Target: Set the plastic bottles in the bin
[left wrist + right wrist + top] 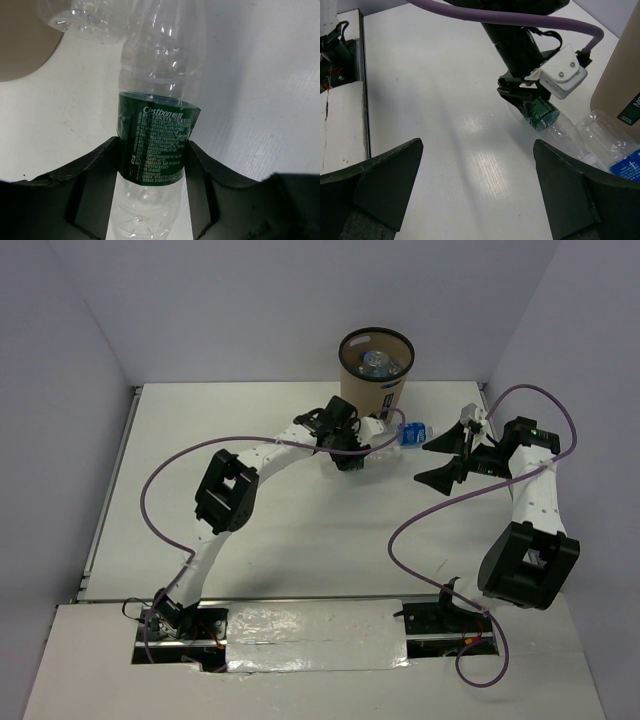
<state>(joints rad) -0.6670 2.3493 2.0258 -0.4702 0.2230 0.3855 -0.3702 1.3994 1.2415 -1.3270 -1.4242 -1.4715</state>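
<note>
The long clear bottle with the dark green label (159, 80) lies low over the table between my left gripper's fingers. My left gripper (153, 150) is shut on it at the label, just in front of the tan bin (375, 370). It also shows in the right wrist view (543, 114) and in the top view (384, 447), held by the left gripper (352, 452). A blue-labelled bottle (413, 433) lies by the bin's foot, seen too in the right wrist view (626, 168). One bottle (378, 362) lies inside the bin. My right gripper (450, 455) is open and empty to the right.
The crumpled clear body of the blue-labelled bottle (600, 134) lies beside the green-label bottle, touching the bin's side (620, 70). The left arm (230, 490) stretches across the table's middle. A purple cable (430, 515) loops by the right arm. Walls close in behind the bin.
</note>
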